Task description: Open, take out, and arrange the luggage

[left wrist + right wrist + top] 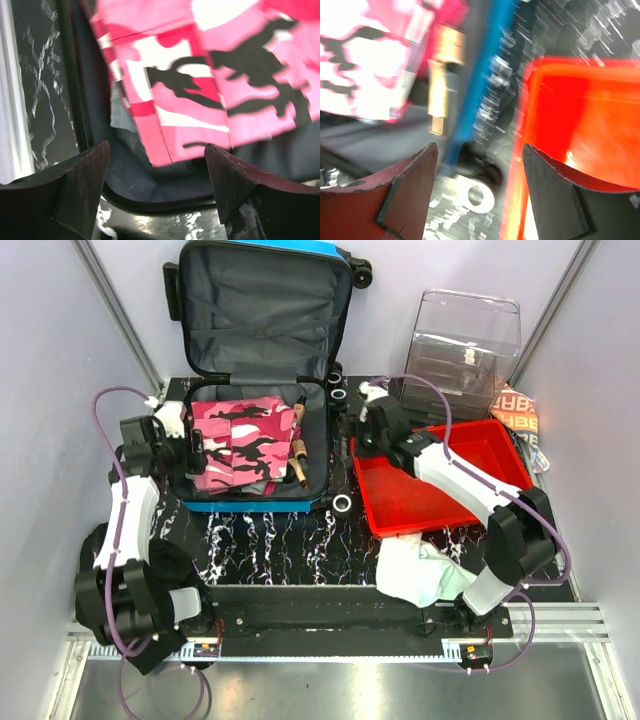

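Entry, single moment, all three views.

The luggage [258, 315] lies open at the far left of the worktop [280, 540]. Its lid stands up against the back wall with the grey lining facing me. I find no brand mark or label on the shell or the lining.

Inside the lower half there is a pink camouflage cloth [235, 445]. Several beige items lie along the luggage's right inner wall.

Left end effector [156, 150]: at the luggage's left rim, fingers apart, nothing between them. The wrist view shows the pink cloth just beyond the fingertips.

Right end effector [480, 150]: just off the luggage's right side, fingers apart and holding nothing. That wrist view is blurred. It shows the blue edge, a white-ringed wheel [480, 196] and the red tray [580, 125].

The red tray sits right of the luggage. A clear box [468, 340] stands behind the tray.

A printed fabric [518, 415] lies further right of the luggage and carries orange block letters. I cannot read them reliably.
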You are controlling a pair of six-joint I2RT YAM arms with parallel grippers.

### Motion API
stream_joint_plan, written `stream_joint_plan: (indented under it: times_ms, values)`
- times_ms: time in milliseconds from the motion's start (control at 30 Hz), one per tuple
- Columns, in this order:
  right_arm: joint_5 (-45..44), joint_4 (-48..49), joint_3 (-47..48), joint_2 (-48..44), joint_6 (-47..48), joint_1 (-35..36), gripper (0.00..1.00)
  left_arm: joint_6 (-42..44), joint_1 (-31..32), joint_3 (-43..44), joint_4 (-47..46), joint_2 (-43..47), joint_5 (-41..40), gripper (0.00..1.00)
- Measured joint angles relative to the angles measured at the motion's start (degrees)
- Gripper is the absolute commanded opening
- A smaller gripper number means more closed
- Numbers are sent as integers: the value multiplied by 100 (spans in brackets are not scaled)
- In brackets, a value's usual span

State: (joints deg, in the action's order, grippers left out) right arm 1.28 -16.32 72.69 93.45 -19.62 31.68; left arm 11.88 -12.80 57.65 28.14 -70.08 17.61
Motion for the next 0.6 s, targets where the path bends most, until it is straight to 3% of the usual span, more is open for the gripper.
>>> stream_joint_plan:
  times_ms: [100,267,600]
  values:
    - [63,33,706,310,55,310,75,-614,-35,164,-15,-417,-133,79]
    - [581,332,2175,1620,-157,481,75,-1340,-37,599,-70,-1353,-334,78]
    - [1528,310,3676,3954,-1141,496,76,-1867,-61,1443,-321,-2756,-393,74]
